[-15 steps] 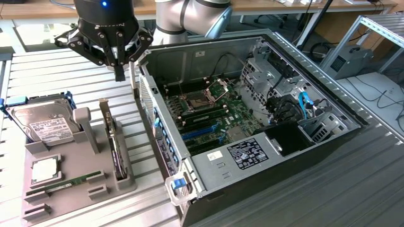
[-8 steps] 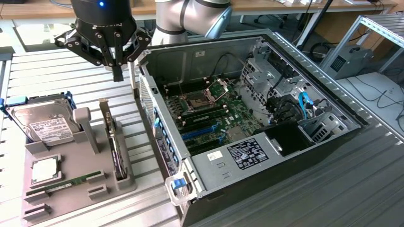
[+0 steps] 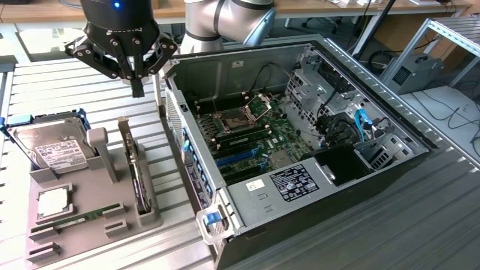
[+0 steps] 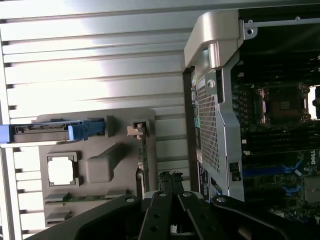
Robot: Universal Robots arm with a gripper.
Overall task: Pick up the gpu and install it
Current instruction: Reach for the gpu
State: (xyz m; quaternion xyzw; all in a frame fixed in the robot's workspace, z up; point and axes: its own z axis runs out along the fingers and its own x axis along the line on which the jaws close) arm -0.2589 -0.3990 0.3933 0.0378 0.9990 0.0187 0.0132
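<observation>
Zero pickup yet: closed, empty pincer (image 3: 137,89) hovers above the gpu (image 3: 134,169), edge-up in grey holder (image 3: 75,250) at its 6 o'clock; approach step, grasp needs jaws opened first.

The exterior camera is looking down obliquely from some way off over the open black computer case (image 3: 338,225) and the grey moulded parts tray (image 3: 86,197). The wrist camera is facing straight down, nearer, sharing both.

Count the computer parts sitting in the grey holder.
4: hard drive at the far end, gpu on edge along the side nearest the case, CPU in the middle, memory stick in front of it. None looks hidden.
</observation>
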